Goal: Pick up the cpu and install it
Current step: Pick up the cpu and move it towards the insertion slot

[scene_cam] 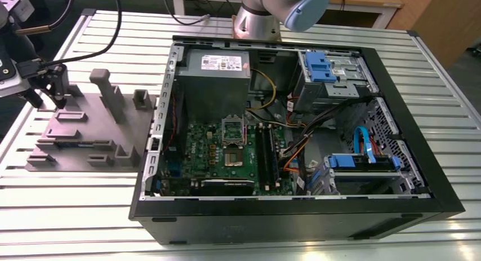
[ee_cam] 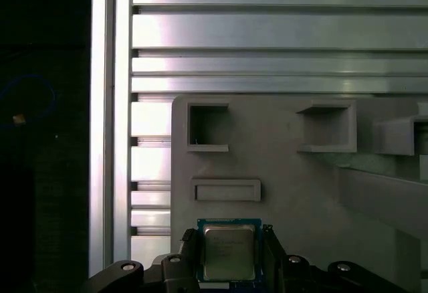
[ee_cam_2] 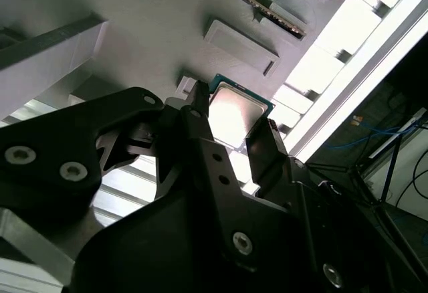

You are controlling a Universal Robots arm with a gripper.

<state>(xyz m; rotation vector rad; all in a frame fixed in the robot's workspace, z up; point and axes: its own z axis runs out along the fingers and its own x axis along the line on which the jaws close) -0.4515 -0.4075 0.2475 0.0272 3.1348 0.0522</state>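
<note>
Cpu (ee_cam: 229, 253) within hand (ee_cam: 229, 235), on grey fixture (ee_cam: 281, 172)

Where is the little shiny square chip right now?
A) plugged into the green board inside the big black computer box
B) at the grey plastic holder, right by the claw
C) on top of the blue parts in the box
B: both wrist views show the small square chip with a shiny silver top at the grey plastic holder, right by the black claw, outside the black computer case.
</note>
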